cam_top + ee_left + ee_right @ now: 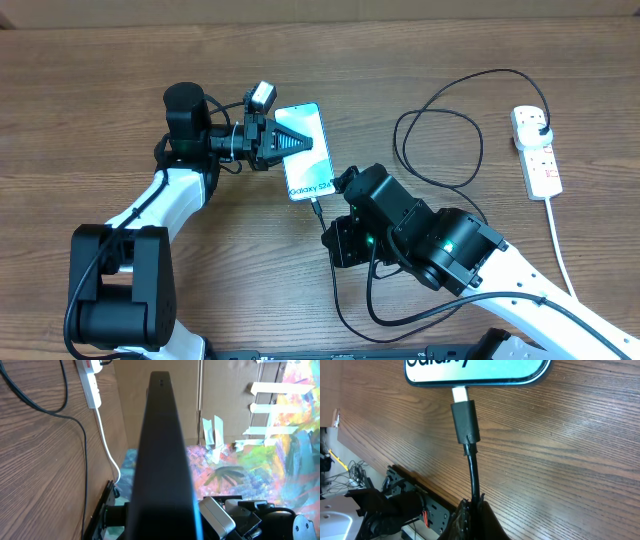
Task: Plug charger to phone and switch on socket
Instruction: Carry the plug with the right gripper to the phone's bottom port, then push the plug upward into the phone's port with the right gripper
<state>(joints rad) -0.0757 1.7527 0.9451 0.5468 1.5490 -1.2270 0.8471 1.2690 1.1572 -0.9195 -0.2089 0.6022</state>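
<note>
The phone (306,155) with a cyan "Galaxy" screen is held up above the wood table. My left gripper (292,143) is shut on it, pinching its screen and back; in the left wrist view the phone (161,460) fills the middle as a dark edge-on slab. My right gripper (330,228) is shut on the charger cable (473,477) just behind its connector (464,417), whose silver tip meets the phone's bottom edge (475,372). The black cable (440,130) loops to its plug head (538,124) in the white socket strip (536,152) at the right.
The strip's thick white cord (560,245) runs down toward the right front. The strip also shows in the left wrist view (90,382). My right arm's body (440,245) lies in front of the phone; cable slack (355,315) curls near the table's front edge.
</note>
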